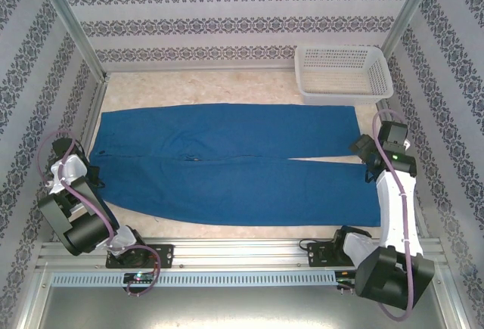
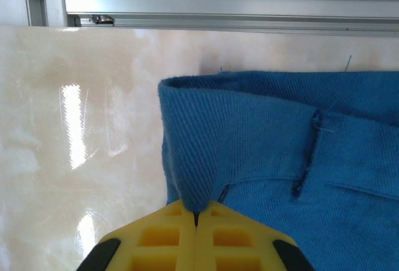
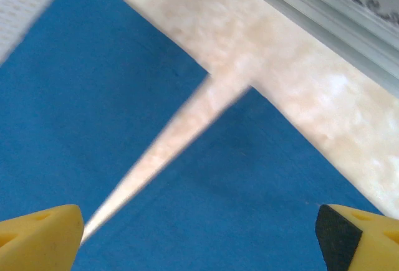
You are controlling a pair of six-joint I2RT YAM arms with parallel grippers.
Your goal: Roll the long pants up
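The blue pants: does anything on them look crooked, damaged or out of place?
Nothing looks damaged. The pants lie flat across the table. Only the waistband corner stands up in a fold, pinched in the shut left jaws. A thin wedge of table shows between the leg ends.

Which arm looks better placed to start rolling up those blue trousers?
Left. The left gripper is clamped on the waistband corner of the soft royal-blue trousers; the right gripper hangs open above the leg ends.

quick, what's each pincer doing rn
Left pincer: closed, pinching the waistband corner of the long pants.
Right pincer: open, holding nothing, over the leg ends.
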